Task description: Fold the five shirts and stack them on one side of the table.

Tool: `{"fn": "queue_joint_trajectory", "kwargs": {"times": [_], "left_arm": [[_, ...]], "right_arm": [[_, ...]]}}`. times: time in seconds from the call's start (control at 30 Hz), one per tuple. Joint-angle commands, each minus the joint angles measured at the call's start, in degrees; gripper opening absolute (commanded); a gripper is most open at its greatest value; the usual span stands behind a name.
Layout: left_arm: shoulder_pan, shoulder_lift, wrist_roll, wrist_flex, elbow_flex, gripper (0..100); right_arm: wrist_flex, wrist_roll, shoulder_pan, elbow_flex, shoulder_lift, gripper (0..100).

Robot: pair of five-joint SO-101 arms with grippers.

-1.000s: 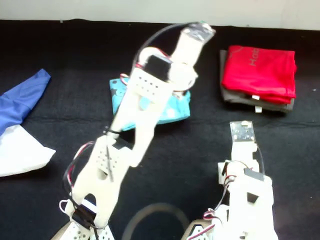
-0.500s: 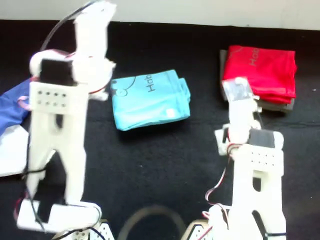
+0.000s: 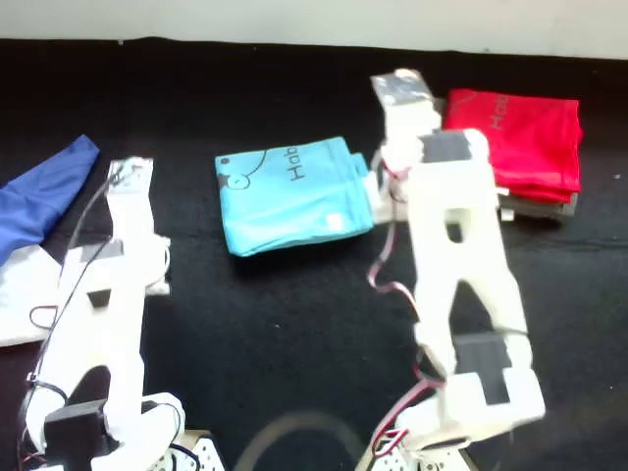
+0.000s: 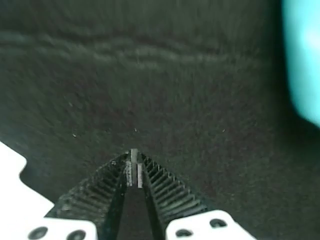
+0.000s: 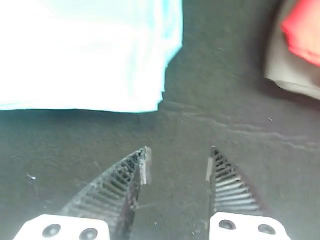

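Observation:
A folded light blue shirt (image 3: 294,191) lies in the middle of the black table. At the back right, a folded red shirt (image 3: 510,135) rests on a folded grey shirt (image 3: 538,208). A blue shirt (image 3: 44,191) and a white shirt (image 3: 34,294) lie unfolded at the left edge. My right gripper (image 3: 400,90) hangs over the gap between the light blue shirt (image 5: 85,55) and the red shirt (image 5: 302,30); the right gripper (image 5: 178,165) is open and empty. My left gripper (image 3: 130,175) sits left of the light blue shirt (image 4: 305,60); the left gripper (image 4: 133,165) is shut on nothing.
A black cloth (image 3: 294,324) covers the table, with bare room in front of the light blue shirt between the two arm bases. A pale wall (image 3: 294,20) runs along the far edge. Loose cables hang from both arms.
The left arm swung away from the light blue shirt to the left and drew back. The right arm stretched forward to the gap between the light blue shirt and the red stack.

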State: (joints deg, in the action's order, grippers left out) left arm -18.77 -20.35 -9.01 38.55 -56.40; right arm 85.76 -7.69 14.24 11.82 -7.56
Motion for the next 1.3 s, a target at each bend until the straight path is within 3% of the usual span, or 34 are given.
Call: {"fn": "queue_joint_trajectory", "kwargs": {"times": [0.0, 0.1, 0.6, 1.07, 1.13, 1.23, 1.27], "left_arm": [[-0.2, -2.2, -0.5, -3.0, -3.0, 1], [-0.3, -2.2, -0.5, -5.0, -5.5, 1], [0.7, -2.2, -0.6, -8.3, -7.9, 1], [0.7, -2.2, -0.6, -8.2, -7.9, 1], [0.7, -2.2, -0.6, -8.2, -7.9, 1], [0.7, -2.2, -0.6, -8.3, -7.9, 1], [0.7, -2.2, -0.6, -8.3, -7.9, 1]], "right_arm": [[3.0, 1.4, 1.4, 15.4, -11.3, 29.6], [5.7, 3.8, 1.5, 24.7, -20.1, 35.1], [5.2, 8.8, 5.3, 62.3, -51.6, 35.4], [2.2, 8.9, 4.5, 65.5, -63.8, 34.8], [3.4, 8.5, 4.5, 65.3, -64.0, 28.2], [4.5, 8.5, 4.5, 65.3, -64.1, 2.9], [4.5, 8.4, 4.4, 65.3, -64.1, 0.0]]}}
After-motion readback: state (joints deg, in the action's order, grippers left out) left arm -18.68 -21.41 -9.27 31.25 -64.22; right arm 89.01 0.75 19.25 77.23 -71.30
